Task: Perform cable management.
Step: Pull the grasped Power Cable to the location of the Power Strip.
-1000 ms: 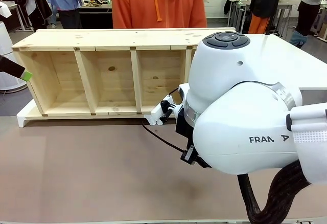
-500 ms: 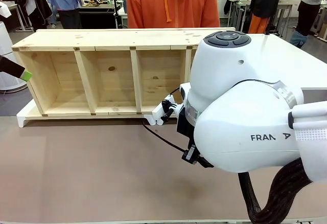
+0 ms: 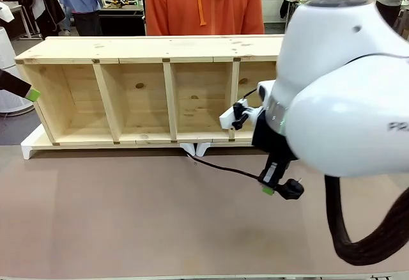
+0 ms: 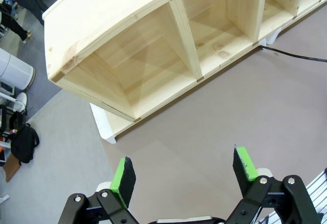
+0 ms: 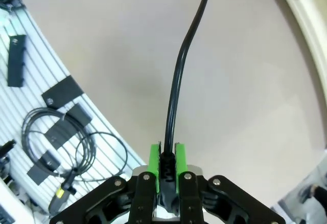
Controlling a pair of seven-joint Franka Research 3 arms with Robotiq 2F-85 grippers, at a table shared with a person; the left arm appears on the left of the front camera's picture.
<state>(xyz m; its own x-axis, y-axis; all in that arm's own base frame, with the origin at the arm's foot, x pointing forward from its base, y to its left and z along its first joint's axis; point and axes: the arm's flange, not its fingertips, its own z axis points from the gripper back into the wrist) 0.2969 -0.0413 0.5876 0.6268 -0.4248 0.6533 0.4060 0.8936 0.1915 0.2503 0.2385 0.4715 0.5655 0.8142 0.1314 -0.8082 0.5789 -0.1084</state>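
Right gripper clamped tight on cable just behind its plug, over right part of table. Cable runs left and far across brown surface to near bottom edge of wooden shelf, about mid-length. Left gripper spread wide, holding nothing, hovering near shelf's left end. Person in orange hoodie at far side behind shelf
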